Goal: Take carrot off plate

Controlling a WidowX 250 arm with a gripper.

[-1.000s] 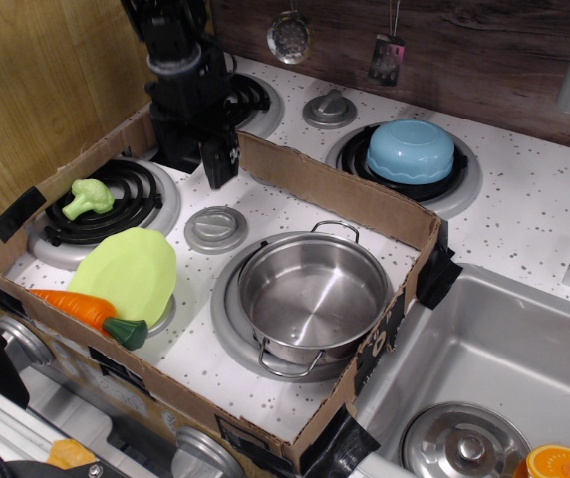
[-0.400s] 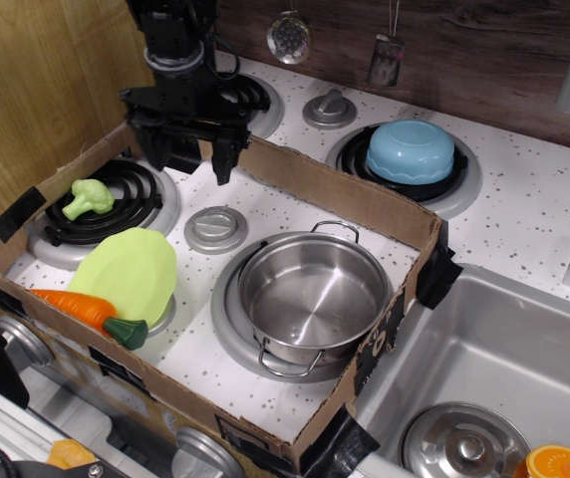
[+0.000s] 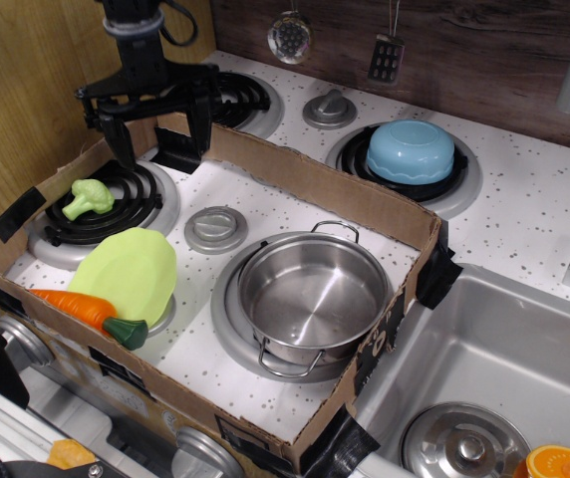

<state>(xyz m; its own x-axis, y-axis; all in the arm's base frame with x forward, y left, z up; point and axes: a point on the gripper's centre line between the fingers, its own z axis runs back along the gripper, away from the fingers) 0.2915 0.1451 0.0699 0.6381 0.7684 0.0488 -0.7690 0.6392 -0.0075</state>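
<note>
the carrot [image 3: 84, 310] is seen lying at the front left corner of the cardboard tray [image 3: 325, 189], its long axis running left to right and slightly downward. the tapered orange tip is pointed left, and the dark green stub is turned toward the right, near the steel pot [image 3: 310, 294]. part of its length is laid over the front edge of the lime-green plate [image 3: 131, 264], which is tilted against a stove burner [image 3: 126, 194] on the speckled worktop [image 3: 544, 189]. the end effector [image 3: 150, 124] is held above the tray's back left corner, its fingers spread wide with nothing between them. the carrot is found well apart from it, toward the front, with a toy broccoli [image 3: 88, 197] lying between.
</note>
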